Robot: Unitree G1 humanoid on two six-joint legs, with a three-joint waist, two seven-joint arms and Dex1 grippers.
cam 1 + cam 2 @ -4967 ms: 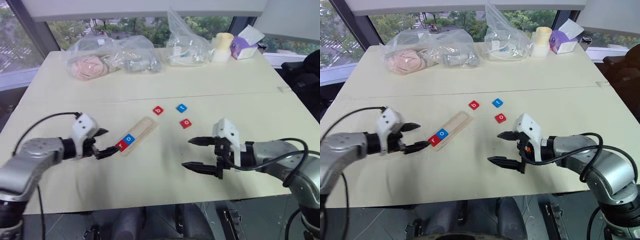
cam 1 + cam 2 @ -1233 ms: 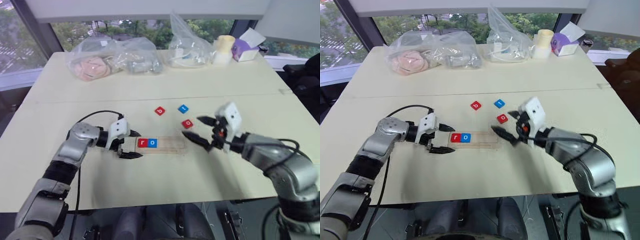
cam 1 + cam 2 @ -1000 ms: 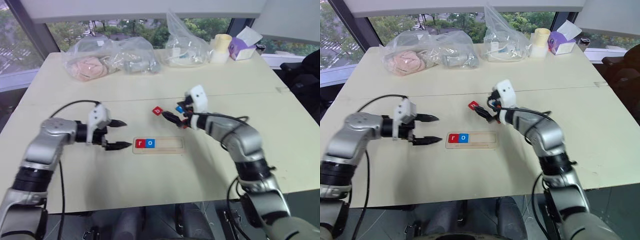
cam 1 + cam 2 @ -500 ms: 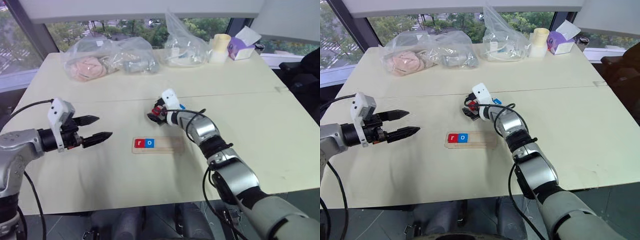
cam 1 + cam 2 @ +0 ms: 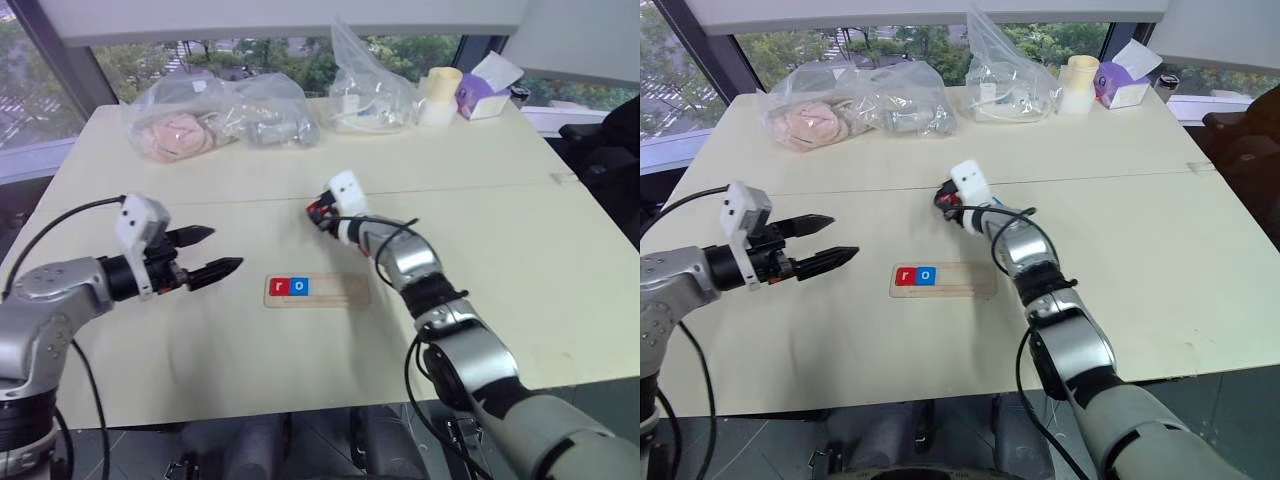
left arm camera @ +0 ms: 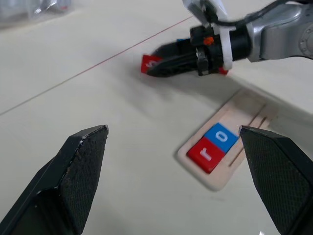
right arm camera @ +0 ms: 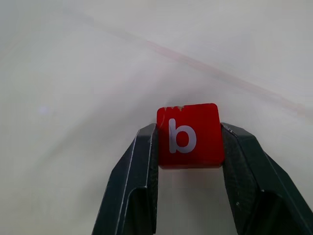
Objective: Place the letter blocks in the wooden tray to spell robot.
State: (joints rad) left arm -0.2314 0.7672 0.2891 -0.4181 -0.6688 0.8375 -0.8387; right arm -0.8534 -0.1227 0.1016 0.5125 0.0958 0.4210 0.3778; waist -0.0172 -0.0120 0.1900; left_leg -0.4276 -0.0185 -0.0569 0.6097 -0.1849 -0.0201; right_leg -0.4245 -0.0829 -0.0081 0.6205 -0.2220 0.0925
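1. Plainly, the wooden tray [image 5: 317, 291] lies on the table [image 5: 560, 260]; a red "r" block [image 5: 281, 287] and a blue "o" block [image 5: 300, 287] sit side by side at its left end; the rest of its groove is bare.
2. Beyond it, the right gripper [image 7: 188, 147] is clamped on the red "b" block [image 7: 189, 134].
3. Left of the tray, the left gripper [image 5: 212, 252] hangs with fingers spread, grasping nothing.

Mostly hidden behind the right arm [image 5: 318, 212] in the head views: the blue t block and the red o block. Too small to read: print on the purple box [image 5: 484, 92].
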